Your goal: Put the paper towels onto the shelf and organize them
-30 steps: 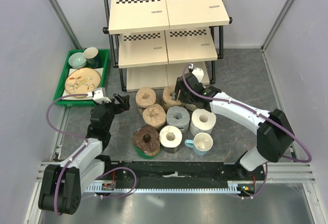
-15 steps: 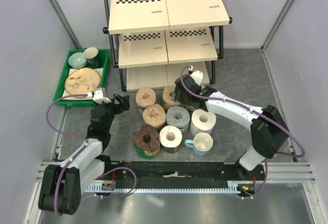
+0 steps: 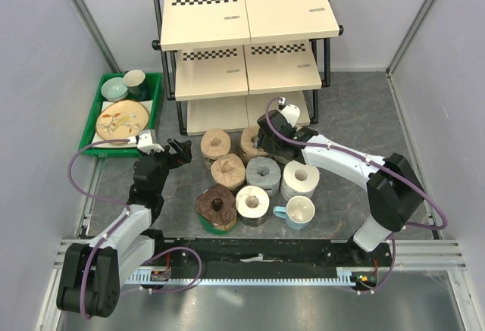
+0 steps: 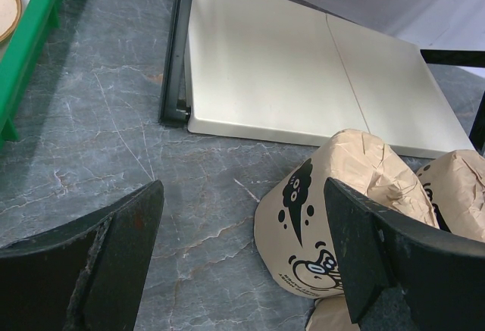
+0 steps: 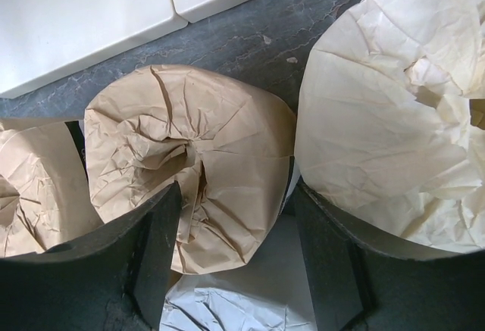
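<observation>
Several paper towels stand on end on the floor in front of the shelf (image 3: 246, 24). My right gripper (image 3: 261, 142) is down over the tan roll (image 3: 250, 138) nearest the shelf's bottom board. In the right wrist view my gripper (image 5: 239, 248) is open. Its left finger (image 5: 151, 255) rests on that tan roll (image 5: 189, 149). Its right finger (image 5: 333, 255) sits in the gap beside a cream roll (image 5: 386, 134). My left gripper (image 3: 178, 151) is open and empty, left of another tan roll (image 3: 216, 144). That roll's printed side (image 4: 303, 217) shows in the left wrist view, just inside the right finger (image 4: 371, 255).
A grey roll (image 3: 264, 172), a white roll (image 3: 300, 179), a dark brown roll (image 3: 217, 205) and a cream roll (image 3: 252, 202) crowd the middle. A light blue mug (image 3: 300, 212) stands by them. A green tray (image 3: 89, 129) of dishes lies at the left.
My right arm has edged slightly down over the tan roll by the shelf. The left arm has not moved.
</observation>
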`<state>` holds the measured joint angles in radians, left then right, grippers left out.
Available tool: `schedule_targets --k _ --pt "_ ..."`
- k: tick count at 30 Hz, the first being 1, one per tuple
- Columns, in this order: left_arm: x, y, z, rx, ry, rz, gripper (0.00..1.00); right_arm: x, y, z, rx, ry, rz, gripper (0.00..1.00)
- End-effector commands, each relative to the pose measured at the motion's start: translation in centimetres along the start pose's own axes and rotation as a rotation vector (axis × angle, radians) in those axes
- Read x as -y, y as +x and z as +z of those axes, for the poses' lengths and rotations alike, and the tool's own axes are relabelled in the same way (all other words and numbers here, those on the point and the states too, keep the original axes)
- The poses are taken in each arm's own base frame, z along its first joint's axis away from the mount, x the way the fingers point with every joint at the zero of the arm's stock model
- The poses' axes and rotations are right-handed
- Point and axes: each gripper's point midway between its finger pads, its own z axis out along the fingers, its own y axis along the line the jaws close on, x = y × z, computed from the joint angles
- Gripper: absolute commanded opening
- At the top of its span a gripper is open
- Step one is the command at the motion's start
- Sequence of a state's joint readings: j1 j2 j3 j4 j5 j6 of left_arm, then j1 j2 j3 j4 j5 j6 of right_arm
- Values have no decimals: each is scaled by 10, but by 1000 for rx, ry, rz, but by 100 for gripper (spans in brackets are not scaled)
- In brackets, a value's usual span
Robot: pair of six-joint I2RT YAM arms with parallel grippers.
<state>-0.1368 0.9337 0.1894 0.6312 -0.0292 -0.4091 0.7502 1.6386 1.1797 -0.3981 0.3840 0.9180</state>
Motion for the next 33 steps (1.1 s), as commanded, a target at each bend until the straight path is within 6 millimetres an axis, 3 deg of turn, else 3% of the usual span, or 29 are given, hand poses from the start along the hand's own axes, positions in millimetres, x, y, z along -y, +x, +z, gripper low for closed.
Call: schedule_targets --k 1,13,23,33 --pt "1 -13 0 57 -2 1 93 -6 -12 5 50 5 42 69" --pt "1 -13 1 59 -3 0 93 -5 -16 11 90 15 88 67" --pt "0 -13 1 58 -7 -1 93 -1 -6 22 65 38 71 54" --pt "0 -13 1 58 -8 -1 93 -6 -19 9 102 2 45 37"
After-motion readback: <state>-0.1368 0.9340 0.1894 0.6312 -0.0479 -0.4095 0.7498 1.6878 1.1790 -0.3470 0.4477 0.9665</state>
